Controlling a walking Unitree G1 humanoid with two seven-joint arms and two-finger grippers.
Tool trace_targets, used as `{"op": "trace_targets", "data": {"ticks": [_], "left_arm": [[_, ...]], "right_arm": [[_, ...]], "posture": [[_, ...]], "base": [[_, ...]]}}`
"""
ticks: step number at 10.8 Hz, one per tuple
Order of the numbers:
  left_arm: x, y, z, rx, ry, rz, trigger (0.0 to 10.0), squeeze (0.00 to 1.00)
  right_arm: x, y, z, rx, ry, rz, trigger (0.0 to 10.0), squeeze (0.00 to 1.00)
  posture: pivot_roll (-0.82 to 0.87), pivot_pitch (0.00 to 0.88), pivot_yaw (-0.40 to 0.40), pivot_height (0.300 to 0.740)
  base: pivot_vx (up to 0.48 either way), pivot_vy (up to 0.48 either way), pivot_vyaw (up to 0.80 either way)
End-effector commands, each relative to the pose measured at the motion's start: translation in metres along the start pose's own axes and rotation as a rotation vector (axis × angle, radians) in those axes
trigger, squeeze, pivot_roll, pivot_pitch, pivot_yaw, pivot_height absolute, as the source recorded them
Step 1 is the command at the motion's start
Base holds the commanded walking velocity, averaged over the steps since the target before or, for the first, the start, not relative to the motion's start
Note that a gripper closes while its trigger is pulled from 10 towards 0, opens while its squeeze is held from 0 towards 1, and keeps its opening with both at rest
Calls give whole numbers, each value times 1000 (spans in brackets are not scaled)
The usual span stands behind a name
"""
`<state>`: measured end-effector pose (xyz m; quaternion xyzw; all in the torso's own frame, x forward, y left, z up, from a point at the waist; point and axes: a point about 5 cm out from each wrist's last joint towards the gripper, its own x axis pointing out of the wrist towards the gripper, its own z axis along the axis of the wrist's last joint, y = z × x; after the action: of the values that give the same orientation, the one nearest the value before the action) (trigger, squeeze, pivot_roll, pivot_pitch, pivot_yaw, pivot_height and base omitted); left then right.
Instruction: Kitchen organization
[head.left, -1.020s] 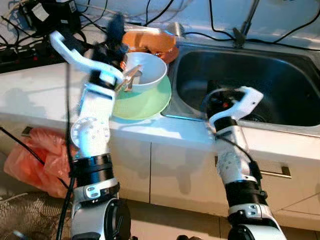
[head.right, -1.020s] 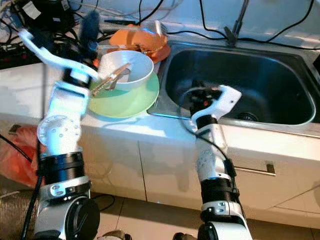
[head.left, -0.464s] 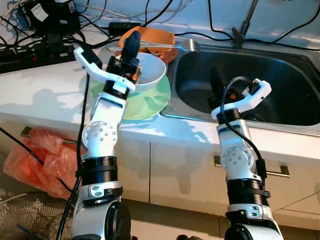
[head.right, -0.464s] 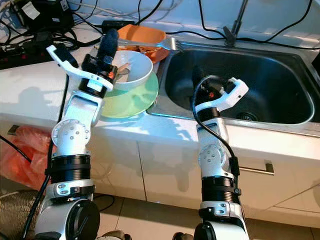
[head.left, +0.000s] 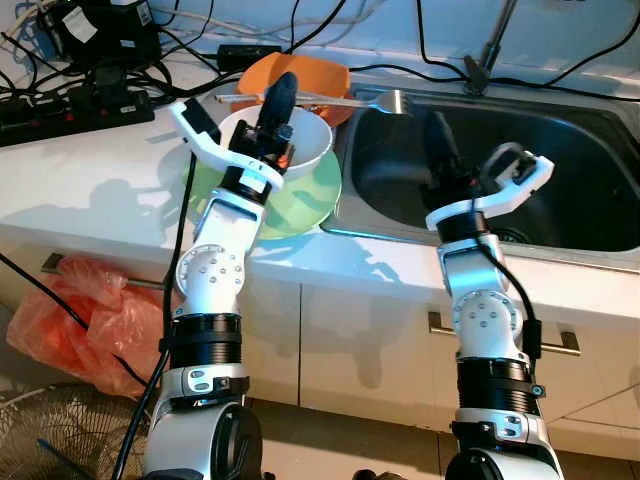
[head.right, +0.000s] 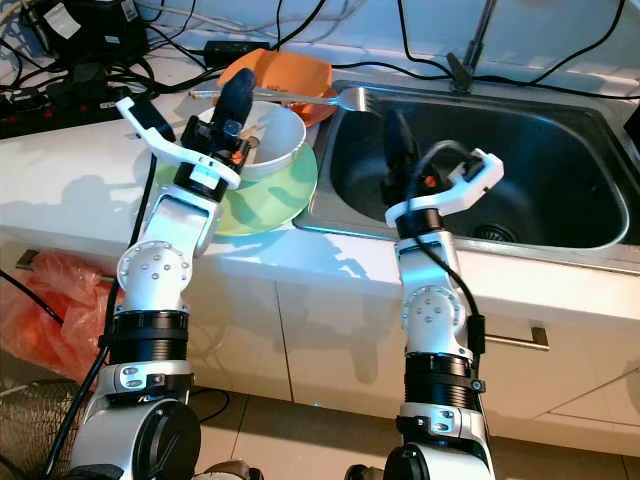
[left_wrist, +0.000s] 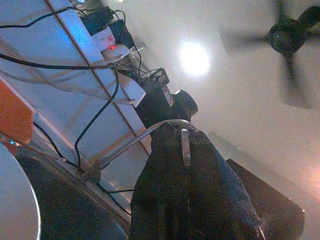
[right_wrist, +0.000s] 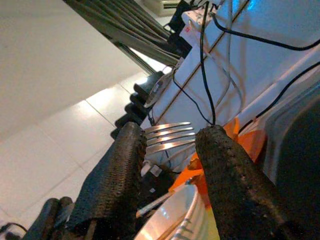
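My left gripper (head.left: 282, 88) points upward over the white bowl (head.left: 305, 150) and is shut on the handle of a metal fork (head.left: 345, 100). The fork lies level above the counter, its tines reaching over the sink's left rim. In the left wrist view the thin handle (left_wrist: 127, 145) runs out from the shut fingers (left_wrist: 185, 165). The bowl sits on a green plate (head.left: 305, 205) and holds another utensil (head.right: 252, 140). My right gripper (head.left: 433, 130) points forward and slightly up over the sink (head.left: 560, 170), open and holding nothing. The fork tines (right_wrist: 167, 136) show beyond its two fingers.
An orange dish (head.left: 320, 72) lies behind the bowl. Cables and a power strip (head.left: 70, 100) crowd the counter's back left. The tap (head.left: 490, 50) stands behind the sink. An orange plastic bag (head.left: 70, 315) hangs from the cabinet's handle.
My left gripper sank a little from the bowl's side, holding the fork level, and shifted right toward the sink. My right gripper lifted from the sink's edge and tilted up to slightly above level.
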<state>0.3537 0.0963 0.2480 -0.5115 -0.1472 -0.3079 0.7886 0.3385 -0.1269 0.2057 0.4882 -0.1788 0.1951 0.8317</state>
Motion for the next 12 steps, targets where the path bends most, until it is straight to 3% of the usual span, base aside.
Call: {"op": "trace_targets", "data": {"ticks": [1, 2, 3, 4, 5, 6, 7, 8, 12], "left_arm": [[-1, -8, -41, -165, 12, -12, 10000, 0], [-1, -8, -41, -163, 13, -13, 10000, 0], [0, -8, -41, -162, 14, -13, 10000, 0], [-1, -8, -42, -162, 15, -13, 10000, 0], [-1, -8, -43, -162, 17, -12, 10000, 0], [-1, -8, -44, -163, 19, -12, 10000, 0], [-1, -8, -44, -164, 21, -12, 10000, 0], [-1, -8, -45, -164, 24, -11, 10000, 0], [-2, -9, -54, -183, 54, -14, 10000, 0]], "right_arm": [[-2, 3, 4, 27, -17, 24, 10000, 1000], [-3, 3, 3, 38, -3, 25, 10000, 1000], [-4, 1, 2, 43, 5, 18, 10000, 0], [-4, 0, 2, 54, 8, 10, 10000, 0], [-5, 0, 3, 61, 8, 9, 10000, 267], [-5, 0, 3, 65, 7, 13, 10000, 1000], [-5, -1, 2, 71, 12, 6, 10000, 1000], [-5, 0, 2, 87, 12, 6, 10000, 0], [-5, 6, 2, 142, 20, 50, 10000, 0]], "posture": [[148, 67, -9, 740], [149, 67, -9, 740], [149, 67, -9, 740], [149, 67, -9, 740], [148, 67, -10, 740], [149, 69, -11, 740], [149, 69, -11, 740], [149, 70, -11, 740], [147, 72, -10, 740]], "base": [[0, 0, 0], [0, 0, 0], [0, 0, 0], [0, 0, 0], [0, 0, 0], [0, 0, 0], [0, 0, 0], [0, 0, 0], [0, 0, 0]]}}
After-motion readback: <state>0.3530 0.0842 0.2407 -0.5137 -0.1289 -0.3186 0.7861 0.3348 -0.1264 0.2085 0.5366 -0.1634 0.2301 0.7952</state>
